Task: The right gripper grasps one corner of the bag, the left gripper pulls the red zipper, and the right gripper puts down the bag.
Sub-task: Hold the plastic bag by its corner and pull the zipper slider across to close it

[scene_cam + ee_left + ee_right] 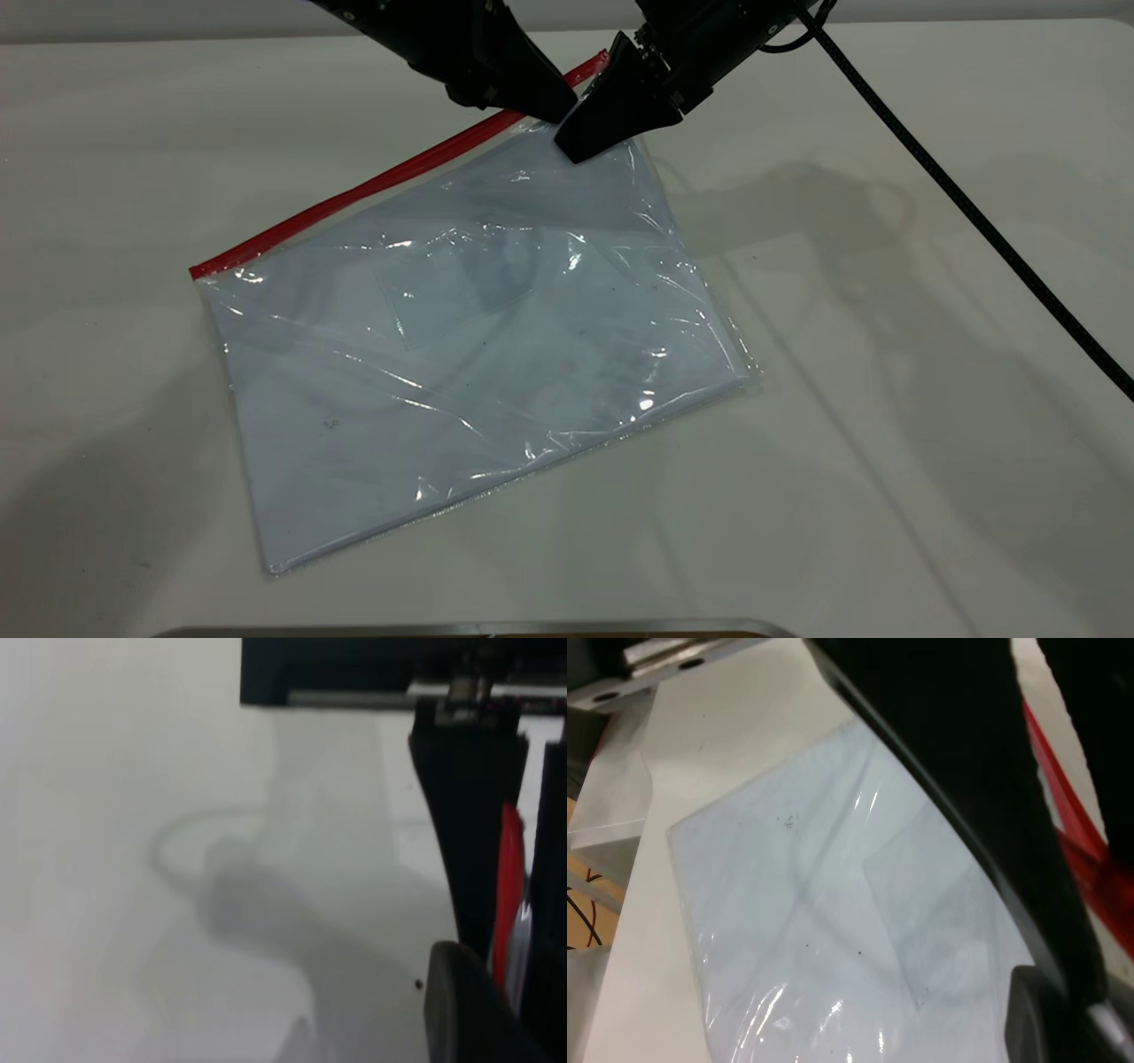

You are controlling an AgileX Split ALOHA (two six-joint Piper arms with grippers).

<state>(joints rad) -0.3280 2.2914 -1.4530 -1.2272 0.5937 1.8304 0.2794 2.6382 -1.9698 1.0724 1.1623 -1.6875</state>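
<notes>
Bag [461,354] with one corner held up above desk [886,443], red zipper [354,190] running along 11 o'clock edge. Right end effector [576,146] holding bag's 12 o'clock corner, apparently clenched on it — anchoring for pull. Left end effector [554,106] crowding same corner; wrist view showing red strip between its fingers [461,833], still closing on zipper.

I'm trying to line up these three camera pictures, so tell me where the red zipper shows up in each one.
Exterior view: the red zipper runs along the bag's far long edge, rising toward the two grippers at the top.
Left wrist view: a short red strip between the left gripper's fingers.
Right wrist view: red bands beyond a dark finger of the right gripper.
Shared landmark: the zipper's end at the gripped corner.
</notes>
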